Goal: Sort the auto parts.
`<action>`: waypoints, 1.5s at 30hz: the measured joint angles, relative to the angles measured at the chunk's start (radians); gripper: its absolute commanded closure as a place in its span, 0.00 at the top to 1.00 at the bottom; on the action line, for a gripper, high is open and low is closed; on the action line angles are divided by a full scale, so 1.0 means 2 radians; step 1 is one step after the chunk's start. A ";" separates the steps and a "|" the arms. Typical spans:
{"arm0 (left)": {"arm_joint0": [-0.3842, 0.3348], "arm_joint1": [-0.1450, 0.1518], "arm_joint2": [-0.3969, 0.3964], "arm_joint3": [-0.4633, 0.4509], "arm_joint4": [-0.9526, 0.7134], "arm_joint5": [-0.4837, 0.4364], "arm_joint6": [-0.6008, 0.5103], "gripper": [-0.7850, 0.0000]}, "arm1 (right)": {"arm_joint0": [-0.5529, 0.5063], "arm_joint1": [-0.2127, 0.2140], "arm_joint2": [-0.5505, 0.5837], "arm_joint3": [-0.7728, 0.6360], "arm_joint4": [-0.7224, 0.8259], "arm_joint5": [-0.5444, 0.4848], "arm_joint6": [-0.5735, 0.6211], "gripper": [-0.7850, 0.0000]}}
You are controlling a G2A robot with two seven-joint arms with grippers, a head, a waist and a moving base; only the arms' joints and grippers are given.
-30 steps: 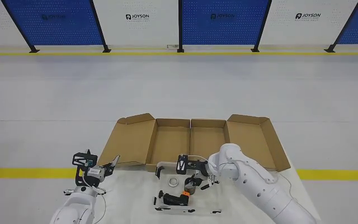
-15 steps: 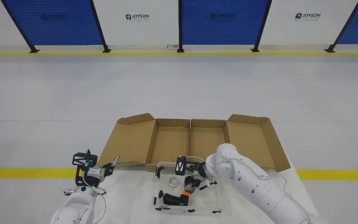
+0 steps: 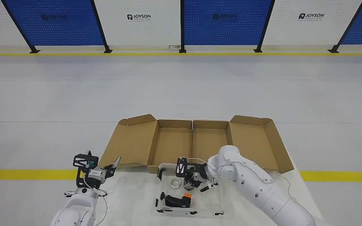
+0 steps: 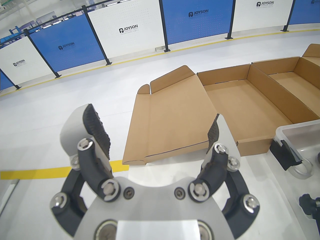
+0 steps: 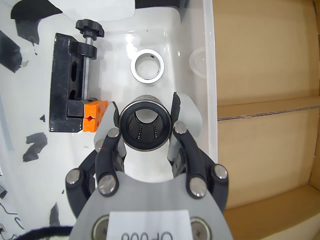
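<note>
In the right wrist view my right gripper point(image 5: 145, 106) is shut on a black cylindrical bearing point(image 5: 145, 126), held over the clear plastic bin point(image 5: 208, 51). A silver ring point(image 5: 147, 66) lies on the bin floor just beyond the bearing. To one side lies a black screw clamp point(image 5: 66, 86) with orange jaw pads. From the top view, the right gripper point(image 3: 191, 178) hangs over the bin point(image 3: 203, 213), with the ring point(image 3: 176, 184) and the clamp point(image 3: 176, 199) close by. My left gripper point(image 4: 152, 121) stands open and holds nothing, at the table's left point(image 3: 113, 164).
Two open cardboard boxes point(image 3: 172, 144) point(image 3: 210, 141) stand side by side behind the bin, their lids folded outward. One box point(image 5: 262, 51) lies right beside the bin's wall. Pieces of black tape are stuck over the bin's rim.
My right gripper has shifted slightly left and raised the bearing off the bin floor. The left arm has not moved.
</note>
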 measured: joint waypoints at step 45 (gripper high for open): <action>0.000 0.000 0.000 0.000 0.000 0.000 0.000 1.00 | 0.075 -0.002 0.064 0.243 0.062 0.052 -0.162 0.30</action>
